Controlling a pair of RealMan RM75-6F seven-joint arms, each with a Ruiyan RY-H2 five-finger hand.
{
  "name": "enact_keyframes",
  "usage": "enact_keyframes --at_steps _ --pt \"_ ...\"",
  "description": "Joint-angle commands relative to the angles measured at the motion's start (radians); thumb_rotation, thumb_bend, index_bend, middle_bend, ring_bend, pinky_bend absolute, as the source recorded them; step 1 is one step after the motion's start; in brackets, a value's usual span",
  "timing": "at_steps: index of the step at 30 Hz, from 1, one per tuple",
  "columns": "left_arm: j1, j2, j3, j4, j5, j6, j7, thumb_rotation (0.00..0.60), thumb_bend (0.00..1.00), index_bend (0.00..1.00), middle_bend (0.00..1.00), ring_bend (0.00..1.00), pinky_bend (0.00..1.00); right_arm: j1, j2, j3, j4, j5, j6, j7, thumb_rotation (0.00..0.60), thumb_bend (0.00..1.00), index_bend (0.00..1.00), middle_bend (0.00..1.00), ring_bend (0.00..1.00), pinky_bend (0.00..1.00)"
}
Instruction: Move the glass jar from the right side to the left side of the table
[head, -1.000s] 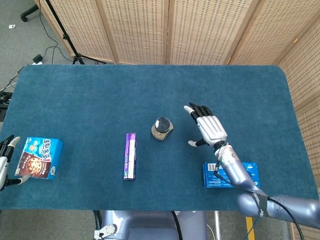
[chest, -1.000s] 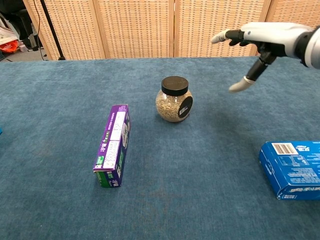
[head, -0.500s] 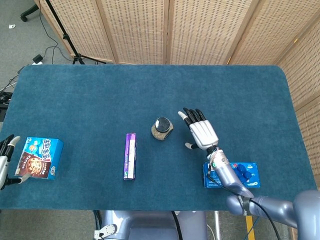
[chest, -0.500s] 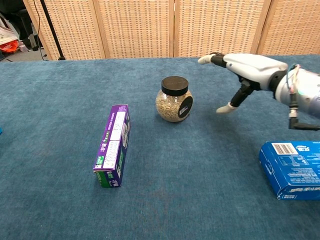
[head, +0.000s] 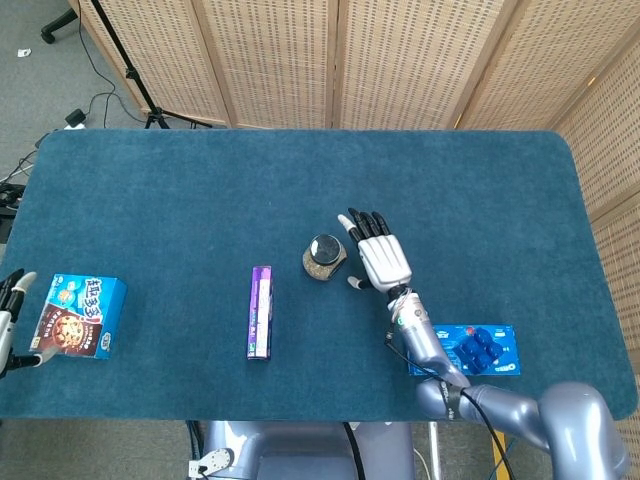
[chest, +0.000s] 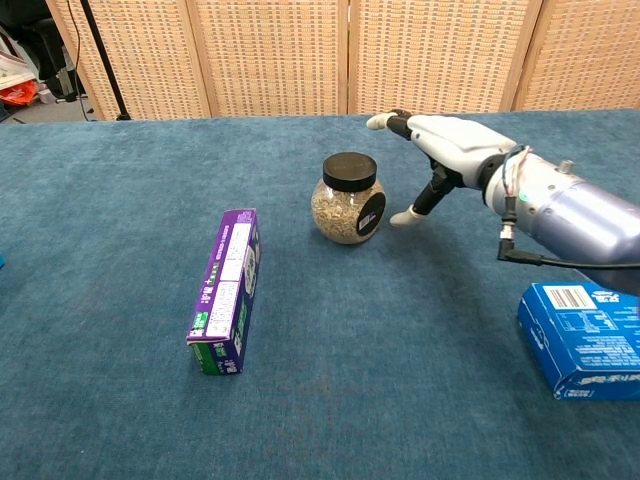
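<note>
The glass jar (head: 324, 257) (chest: 347, 199), black-lidded and filled with pale grains, stands upright near the middle of the table. My right hand (head: 376, 257) (chest: 437, 147) hovers just right of it with fingers spread, holding nothing; a small gap still shows between thumb and jar. My left hand (head: 10, 320) sits at the table's far left edge beside a cookie box, fingers apart and empty. It appears only in the head view.
A purple box (head: 260, 312) (chest: 227, 289) lies left of the jar. A blue cookie box (head: 82, 315) is at the far left, and a blue packet (head: 475, 349) (chest: 587, 337) lies front right under my right forearm. Blue cloth (head: 200, 200) covers the table.
My right hand has moved left and lower, from well right of the jar to close beside it, staying spread. The jar and left hand have not moved.
</note>
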Motion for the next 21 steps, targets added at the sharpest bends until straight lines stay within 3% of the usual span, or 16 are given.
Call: enact_keyframes --at_steps 1,14,21 --pt "0.0 0.0 0.0 0.002 0.0 -0.001 -0.002 0.6 0.0 0.0 0.0 0.0 0.0 0.011 -0.024 0.025 0.024 0.013 -0.012 0.001 0.6 0.0 0.0 0.0 0.0 0.0" --pt "-0.002 -0.003 0.002 0.007 -0.012 -0.012 -0.001 0.6 0.0 0.0 0.0 0.0 0.0 0.076 -0.118 0.129 0.15 0.097 -0.09 -0.031 0.6 0.0 0.0 0.0 0.0 0.0" --pt "-0.001 -0.001 -0.002 0.014 -0.023 -0.018 -0.015 0.6 0.0 0.0 0.0 0.0 0.0 0.096 -0.135 0.16 0.151 0.1 -0.075 -0.055 0.6 0.0 0.0 0.0 0.0 0.0"
